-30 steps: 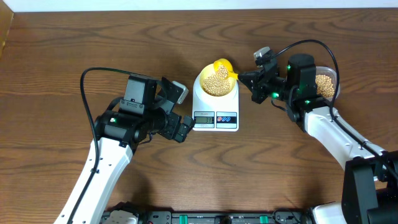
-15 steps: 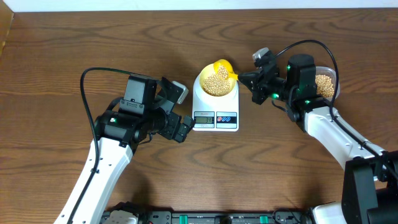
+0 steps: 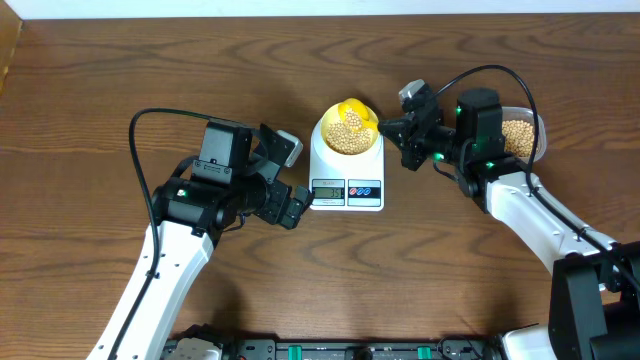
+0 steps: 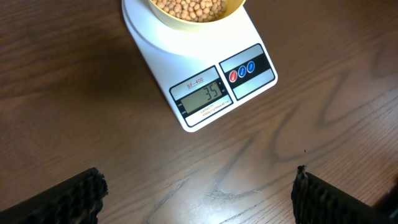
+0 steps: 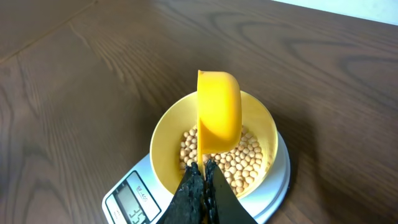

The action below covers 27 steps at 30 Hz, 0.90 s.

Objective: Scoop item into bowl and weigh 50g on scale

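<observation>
The white scale [image 3: 346, 188] stands mid-table with the pale yellow bowl [image 3: 328, 128] on its platform. The bowl holds tan beans [image 3: 347, 131]. In the left wrist view the scale [image 4: 205, 81] has a display reading 35. My right gripper [image 3: 393, 128] is shut on the handle of a bright yellow scoop [image 3: 354, 107], tipped on its side over the bowl. The right wrist view shows the scoop [image 5: 217, 112] above the beans [image 5: 239, 162] in the bowl [image 5: 168, 134], held by the right gripper [image 5: 203, 169]. My left gripper [image 3: 290, 205] is open and empty, left of the scale.
A clear plastic tub [image 3: 523, 135] with more beans sits at the right, behind my right arm. Brown wooden table all around.
My right gripper has moved slightly left and rolled the scoop further onto its side over the bowl. The left arm has not moved.
</observation>
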Available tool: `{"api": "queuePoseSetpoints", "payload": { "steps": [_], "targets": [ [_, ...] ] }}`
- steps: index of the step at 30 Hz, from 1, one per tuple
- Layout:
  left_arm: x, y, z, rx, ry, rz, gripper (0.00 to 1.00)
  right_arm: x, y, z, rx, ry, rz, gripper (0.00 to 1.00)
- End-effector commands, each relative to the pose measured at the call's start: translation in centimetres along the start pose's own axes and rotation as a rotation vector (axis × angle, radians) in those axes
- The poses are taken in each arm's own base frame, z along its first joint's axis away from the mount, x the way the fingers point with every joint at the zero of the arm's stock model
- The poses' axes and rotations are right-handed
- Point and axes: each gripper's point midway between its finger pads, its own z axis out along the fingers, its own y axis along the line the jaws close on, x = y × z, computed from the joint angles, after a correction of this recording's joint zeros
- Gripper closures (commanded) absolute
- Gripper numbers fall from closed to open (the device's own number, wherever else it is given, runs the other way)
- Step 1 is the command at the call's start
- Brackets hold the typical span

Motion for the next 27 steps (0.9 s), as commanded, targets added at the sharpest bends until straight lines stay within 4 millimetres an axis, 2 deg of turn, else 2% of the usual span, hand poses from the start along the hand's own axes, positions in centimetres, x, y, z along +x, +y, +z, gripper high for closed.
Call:
{"api": "queuePoseSetpoints", "payload": {
  "steps": [1,17,22,27],
  "targets": [
    [0.03,-0.3,0.08,0.017,0.003,-0.009,0.02,-0.22,0.8,0.41,-0.019,-0.001,-0.064,0.99],
    [0.03,-0.3,0.08,0.017,0.003,-0.009,0.02,-0.12,0.84,0.45,-0.019,0.003,-0.098,0.99],
    [0.03,-0.3,0.08,0.017,0.003,-0.009,0.02,0.48,0.92,0.42,-0.022,0.026,-0.113,0.99],
    [0.03,-0.3,0.08,0.017,0.003,-0.009,0.02,0.32,1.0,0.28,-0.022,0.022,-0.185,0.99]
  ]
}}
